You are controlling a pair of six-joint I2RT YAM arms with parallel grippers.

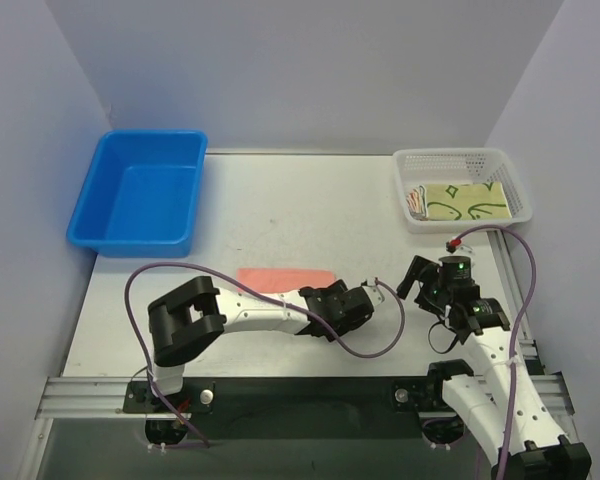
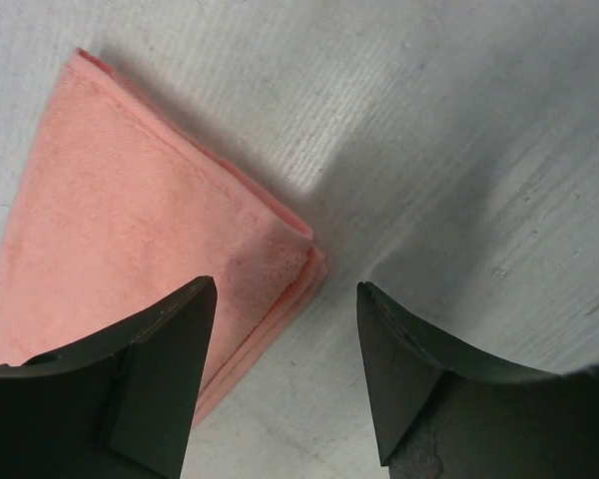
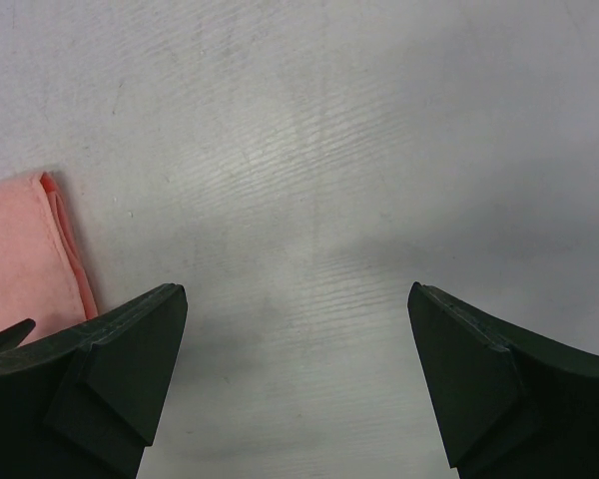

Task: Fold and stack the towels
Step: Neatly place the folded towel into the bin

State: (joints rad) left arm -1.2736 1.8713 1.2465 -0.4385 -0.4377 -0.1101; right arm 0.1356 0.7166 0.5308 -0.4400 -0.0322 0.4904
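A salmon-pink towel (image 1: 285, 279) lies folded flat on the table, left of centre. In the left wrist view its layered corner (image 2: 280, 249) points between my fingers. My left gripper (image 1: 338, 300) (image 2: 285, 289) hovers open over that right end, with nothing held. My right gripper (image 1: 425, 280) (image 3: 295, 289) stands wide open over bare table to the right, and the pink towel's edge (image 3: 25, 249) shows at the left of its view. A pale green towel with dark-green duck outlines (image 1: 467, 201) lies in the white basket (image 1: 515, 190), beside an orange and white cloth (image 1: 416, 200).
A blue bin (image 1: 90, 215) stands at the back left. The white basket sits at the back right corner. Purple cables (image 1: 145, 275) loop from both arms over the near part of the table. Grey walls enclose the table on three sides.
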